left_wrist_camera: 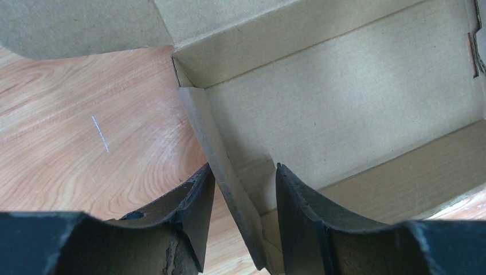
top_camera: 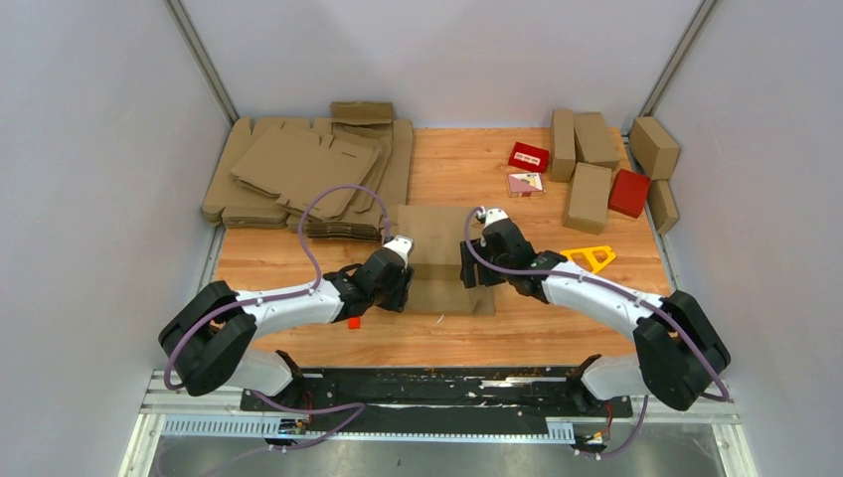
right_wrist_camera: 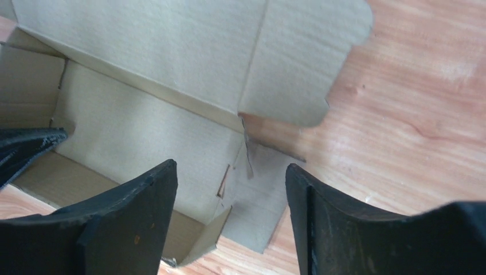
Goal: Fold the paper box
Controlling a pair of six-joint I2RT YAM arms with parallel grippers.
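Observation:
The paper box [top_camera: 437, 234] lies mid-table as a brown sheet with its walls partly raised. My left gripper [top_camera: 398, 283] is at its left side. In the left wrist view the left gripper [left_wrist_camera: 243, 189] is open and straddles the upright left wall [left_wrist_camera: 220, 166], one finger outside and one inside the box [left_wrist_camera: 355, 97]. My right gripper [top_camera: 472, 268] is at the box's right side. In the right wrist view it [right_wrist_camera: 229, 177] stands open above a side flap [right_wrist_camera: 258, 212] that lies flat on the wood, holding nothing. The box floor [right_wrist_camera: 143, 120] and rear flap show beyond.
A stack of flat cardboard sheets [top_camera: 298, 174] fills the back left. Several folded brown cartons [top_camera: 587, 169] and two red boxes [top_camera: 529, 156] [top_camera: 629, 192] stand at the back right. A yellow triangular piece [top_camera: 589, 258] lies right of the box, and a small red bit [top_camera: 353, 322] lies by the left arm.

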